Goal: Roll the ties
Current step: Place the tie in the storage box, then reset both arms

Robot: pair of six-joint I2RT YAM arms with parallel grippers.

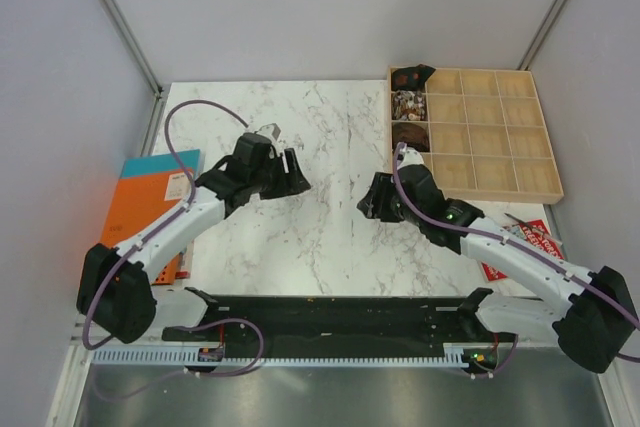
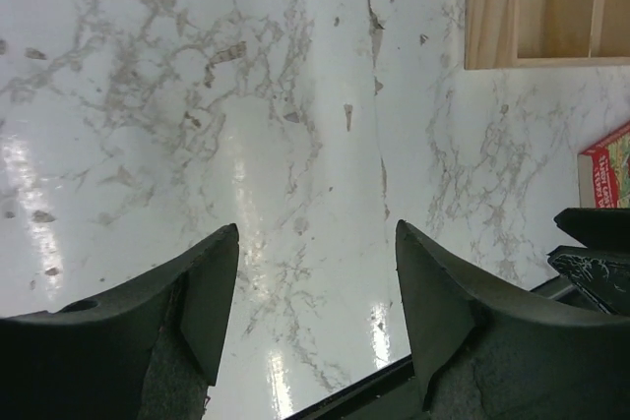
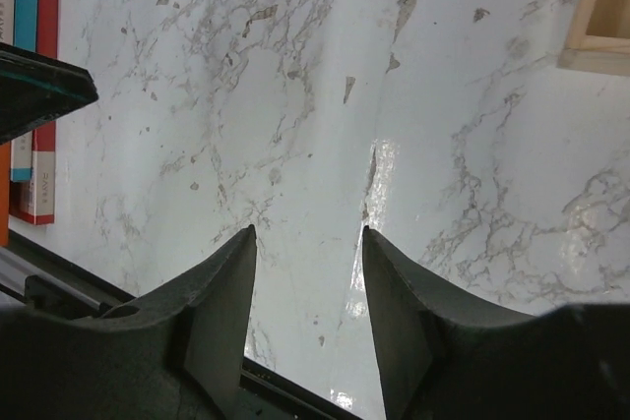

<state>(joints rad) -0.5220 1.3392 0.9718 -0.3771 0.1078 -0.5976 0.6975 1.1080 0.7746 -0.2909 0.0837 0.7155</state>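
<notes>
No tie lies loose on the marble table (image 1: 320, 237). Three rolled ties sit in the left column of the wooden tray (image 1: 500, 132): a dark one (image 1: 410, 77) at the back, a light patterned one (image 1: 408, 104), and a dark brown one (image 1: 408, 134). My left gripper (image 1: 298, 175) hovers over the table's middle left, open and empty; in the left wrist view (image 2: 315, 226) only bare marble shows between its fingers. My right gripper (image 1: 368, 202) faces it from the right, open and empty, also over bare marble in the right wrist view (image 3: 308, 230).
The wooden tray's other compartments look empty; its corner shows in the left wrist view (image 2: 532, 7) and the right wrist view (image 3: 600, 17). Orange and blue books (image 1: 150, 197) lie on the table along its left edge. A red booklet (image 1: 525, 242) lies at the right. A black rail (image 1: 330, 312) runs along the near edge.
</notes>
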